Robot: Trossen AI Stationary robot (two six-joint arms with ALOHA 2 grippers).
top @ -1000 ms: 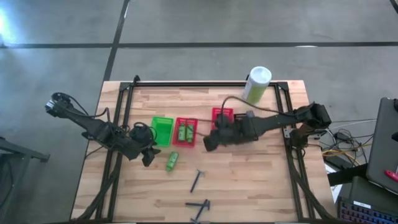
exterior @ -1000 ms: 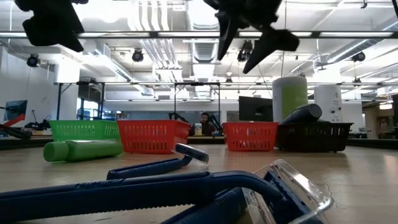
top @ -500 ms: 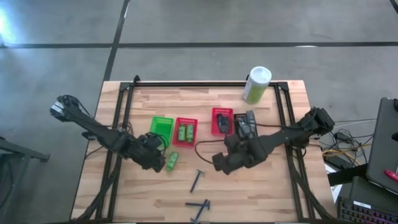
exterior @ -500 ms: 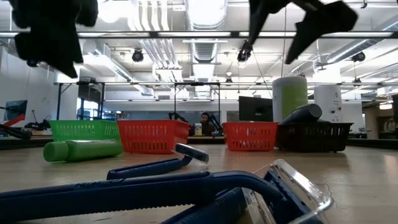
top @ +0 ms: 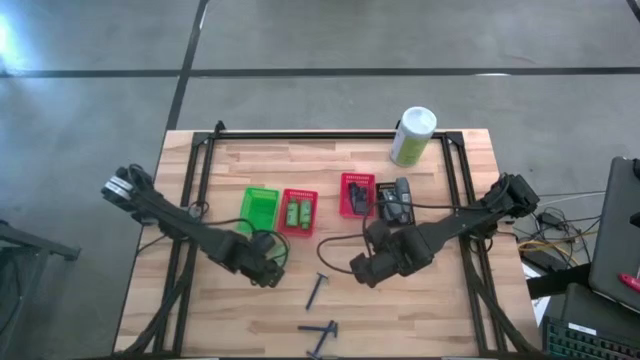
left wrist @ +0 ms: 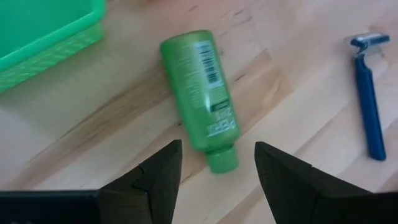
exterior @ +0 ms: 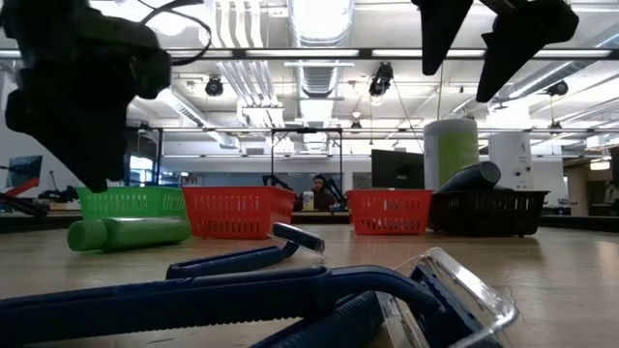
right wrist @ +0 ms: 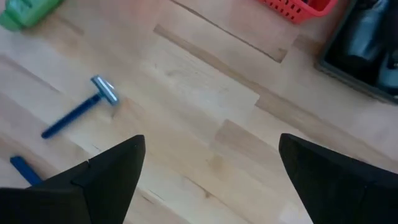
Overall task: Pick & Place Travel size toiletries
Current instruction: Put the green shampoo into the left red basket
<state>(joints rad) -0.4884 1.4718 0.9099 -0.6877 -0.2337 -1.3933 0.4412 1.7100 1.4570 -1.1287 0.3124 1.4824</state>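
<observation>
Beside the green basket, on its side toward the front of the tabletop, the left gripper hangs over a lone green bottle. In the left wrist view that bottle lies flat on the wood, cap end pointing toward the two dark fingers, which stand apart on either side of the cap and do not touch it. The fingers hold nothing.

Next to the green basket stands a red basket with two more green bottles lying in it. Farther along the same row come a second red basket with dark items inside, and touching it a black basket holding dark grey rounded containers.

The right gripper hangs on the front side of that second red basket, well apart from the green basket. Its fingers are spread wide and empty, with bare wood between them in the right wrist view.

A blue razor lies between the two grippers, a little nearer the front edge, and further razors lie close to the front edge, filling the foreground of the low view. A tall pale green canister with a white cap stands at the far edge, beyond the black basket.
</observation>
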